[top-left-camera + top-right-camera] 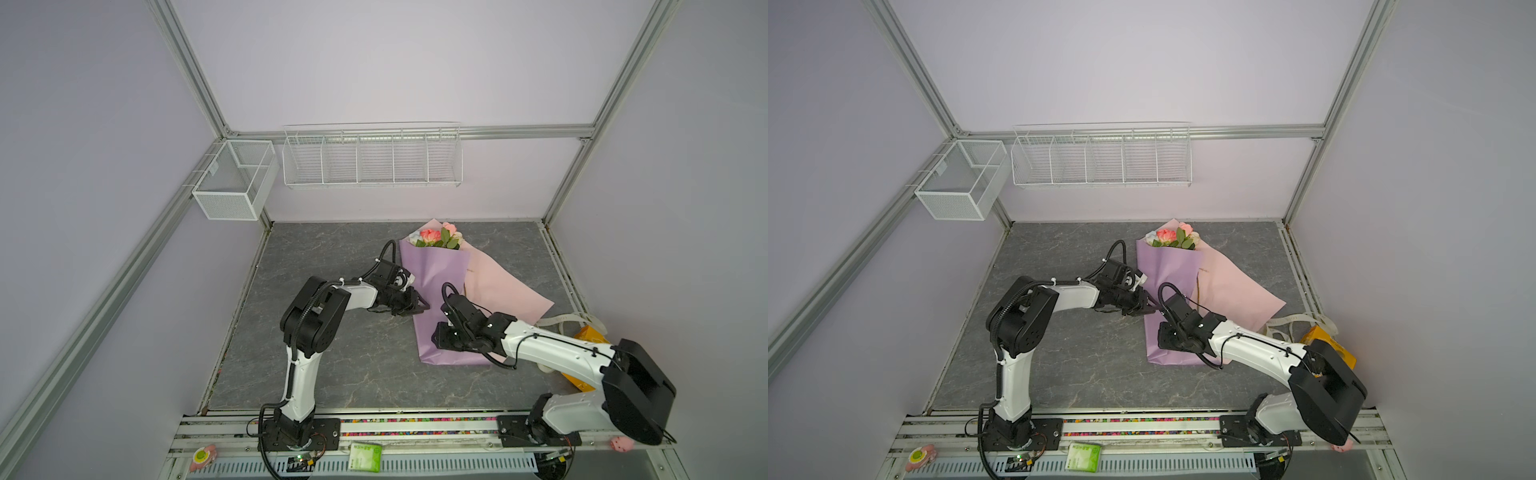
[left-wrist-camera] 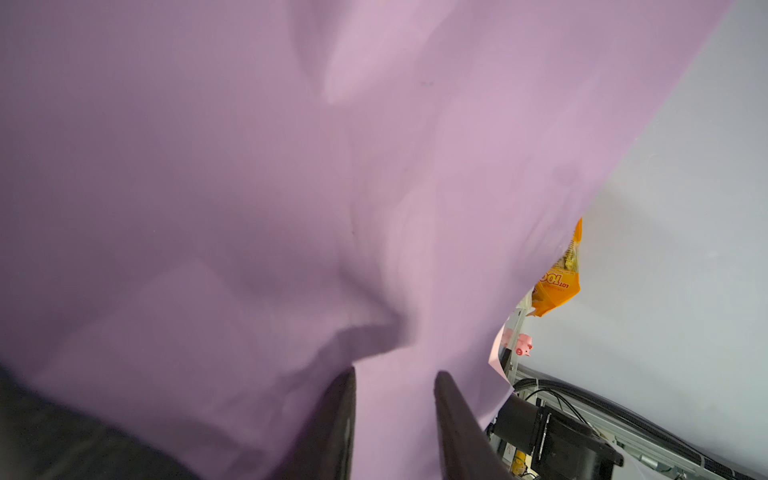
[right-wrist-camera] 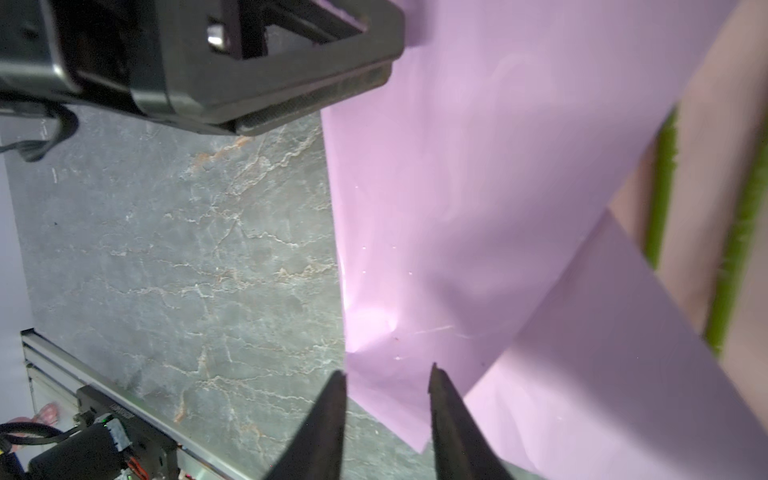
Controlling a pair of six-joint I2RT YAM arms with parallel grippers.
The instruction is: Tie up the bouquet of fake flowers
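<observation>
In both top views two containers hang on the walls, well beyond both pincers: a white mesh basket (image 1: 226, 199) with one divider inside, and a white wire rack (image 1: 374, 166) of five compartments. Through each I see only wire and wall. The lilac-and-pink paper sheet (image 1: 436, 282) lies on the grey marbled tabletop (image 1: 332, 353). The bouquet of fake flowers (image 1: 432, 237) lies wrapped in it, with its heads poking out far past the left pincer (image 1: 422, 308), two pink ones clearest. That pincer sits at the sheet's edge. The right pincer (image 1: 435, 337) hangs over the sheet's near part, close beside the left one. Behind the right pincer, by its arm, lie one cream ribbon (image 1: 552, 321) and one orange packet (image 1: 588, 334). Pale lilac walls and an aluminium frame (image 1: 191, 70) close the room, and two arms stand on the front rail.

In the left wrist view the left pincer's jaws stand partly apart, with creased lilac paper filling the gap. I cannot tell whether they pinch it. One pink pig toy (image 2: 524, 345) shows past the paper's edge.

In the right wrist view the right pincer is released, its jaws apart above the sheet's corner and the tabletop. Ahead of it the left pincer meets the sheet's edge, and farther off two green stems (image 3: 665, 174) lie on the sheet's pink face.
</observation>
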